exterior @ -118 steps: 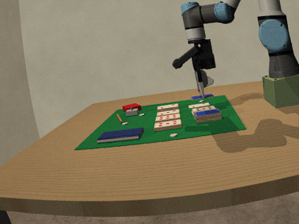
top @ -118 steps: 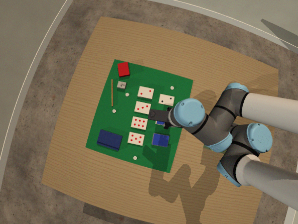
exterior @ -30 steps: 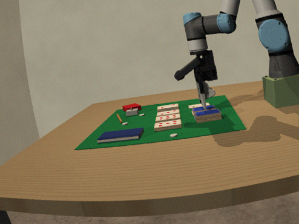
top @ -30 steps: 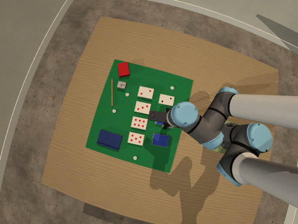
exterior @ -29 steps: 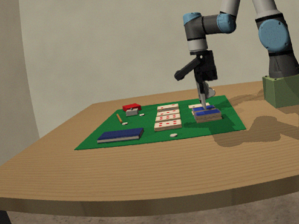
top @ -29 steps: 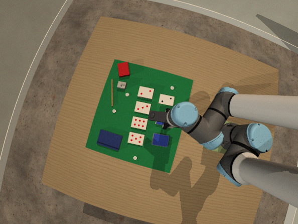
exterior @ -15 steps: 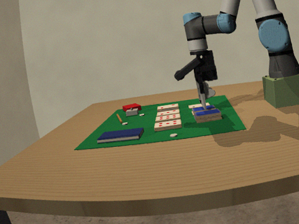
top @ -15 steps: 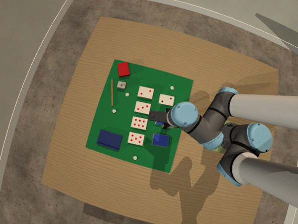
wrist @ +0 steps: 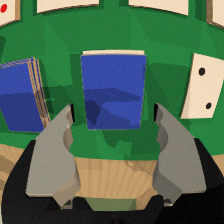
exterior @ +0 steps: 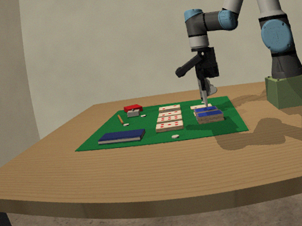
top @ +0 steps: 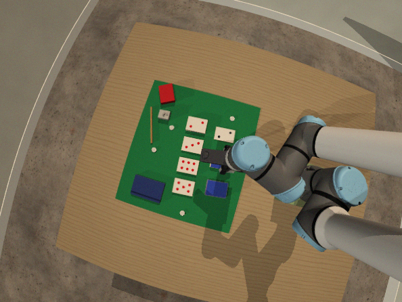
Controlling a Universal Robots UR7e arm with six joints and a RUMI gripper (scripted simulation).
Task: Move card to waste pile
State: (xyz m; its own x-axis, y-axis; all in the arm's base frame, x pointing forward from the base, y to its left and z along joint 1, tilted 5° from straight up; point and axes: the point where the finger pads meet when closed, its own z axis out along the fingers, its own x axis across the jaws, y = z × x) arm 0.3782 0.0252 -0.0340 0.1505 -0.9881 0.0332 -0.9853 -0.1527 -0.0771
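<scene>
Gripper about half open, gripping nothing, fingers flanking one blue-backed card at frame centre atop waste pile; stock at left; five face-up cards; four white chips.

Stock: squared stack of blue-backed plywood tiles, face-down, flat on the green mat in the near row, layered wood edges visible on its side. Card: single blue-backed tile, face-down, lying flat and level on the waste pile just beside the stock; a pale edge of the tile beneath shows along its far side. In the top view only a small blue patch of it shows, the rest hidden under the wrist.
</scene>
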